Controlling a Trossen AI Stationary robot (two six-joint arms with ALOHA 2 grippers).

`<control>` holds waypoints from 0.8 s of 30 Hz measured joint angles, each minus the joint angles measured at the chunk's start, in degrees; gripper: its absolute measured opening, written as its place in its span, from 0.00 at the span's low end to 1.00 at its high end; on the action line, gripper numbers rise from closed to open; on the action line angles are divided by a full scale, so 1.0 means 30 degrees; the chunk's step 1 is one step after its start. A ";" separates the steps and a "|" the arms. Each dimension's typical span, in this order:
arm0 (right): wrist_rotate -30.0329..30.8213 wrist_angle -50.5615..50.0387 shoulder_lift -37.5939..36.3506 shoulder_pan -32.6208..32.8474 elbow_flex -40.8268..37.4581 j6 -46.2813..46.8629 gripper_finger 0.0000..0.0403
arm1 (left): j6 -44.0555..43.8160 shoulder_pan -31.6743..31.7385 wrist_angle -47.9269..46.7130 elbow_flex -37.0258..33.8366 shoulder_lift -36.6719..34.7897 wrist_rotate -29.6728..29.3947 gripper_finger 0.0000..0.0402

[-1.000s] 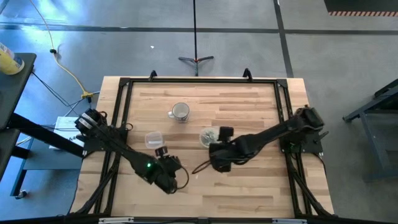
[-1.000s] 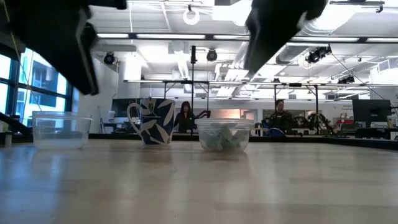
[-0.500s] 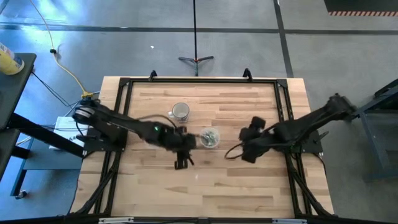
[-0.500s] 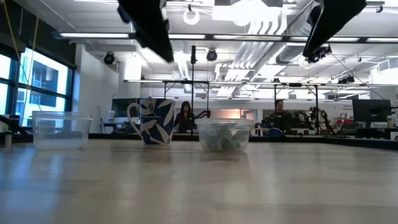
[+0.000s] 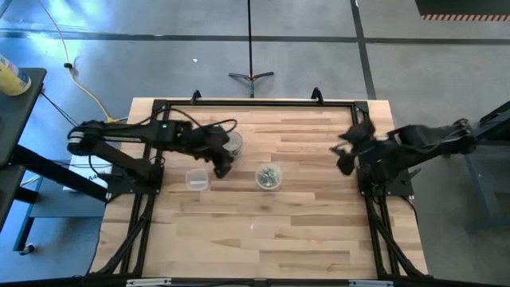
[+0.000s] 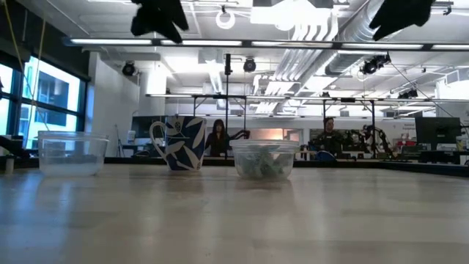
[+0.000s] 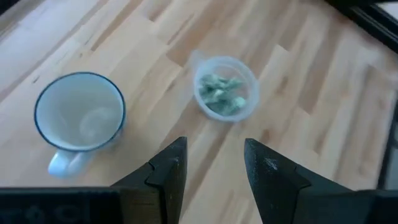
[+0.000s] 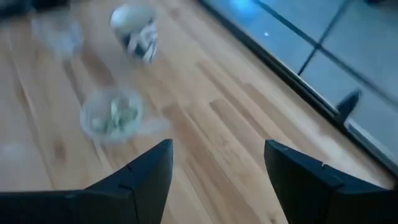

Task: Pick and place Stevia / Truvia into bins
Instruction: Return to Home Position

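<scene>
The pale green Stevia sachets [image 7: 221, 94] lie heaped inside the round see-through tub [image 5: 268, 176], which stands mid-table. The squarish tub [image 5: 196, 179] stands to its left and looks empty. My left gripper [image 5: 224, 167] hovers open above the table between the mug and the two tubs; its wrist view looks down on the mug and the round tub [image 7: 225, 96]. My right gripper [image 5: 344, 159] is open, raised near the table's right edge, well away from the tubs. Both grippers show only at the top of the low view. I see no sachets loose on the table.
A blue-patterned white mug [image 5: 231, 143] stands behind the tubs, partly under my left arm. In the low view the squarish tub [image 6: 72, 154], mug [image 6: 182, 143] and round tub [image 6: 264, 160] stand in a row. The near half of the table [image 5: 263, 239] is bare wood. People sit far behind.
My left gripper has swung from the table's near-left part toward the far edge and up, ending beside the mug. My right gripper has drawn back from beside the round tub toward the right edge and up. The tubs and mug have stayed put.
</scene>
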 joint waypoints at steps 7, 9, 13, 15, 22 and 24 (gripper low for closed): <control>-0.0985 0.2050 -0.2477 0.0100 -0.0120 -0.0380 0.60 | 0.2685 -0.0866 0.0257 -0.0006 -0.1763 -0.1295 0.48; -0.1547 0.3729 -0.3260 0.0132 -0.1070 -0.1627 0.60 | 0.3888 -0.0702 0.0515 -0.0184 -0.2202 -0.1412 0.48; -0.2757 0.7264 -0.5724 0.0139 -0.4022 -0.2047 0.60 | 0.5984 0.0183 0.4191 -0.2098 -0.3410 0.1894 0.48; -0.3434 0.9601 -0.7061 0.0138 -0.5720 -0.2312 0.60 | 0.6922 0.0385 0.6772 -0.3499 -0.4072 0.3357 0.48; -0.5402 1.4769 -1.1319 0.0139 -1.0236 -0.3931 0.60 | 0.7336 0.0897 1.2325 -0.8175 -0.6787 0.4209 0.48; -0.5420 1.4962 -1.2499 0.0139 -1.1227 -0.3886 0.60 | 0.7263 0.0860 1.3922 -0.9569 -0.7781 0.4386 0.48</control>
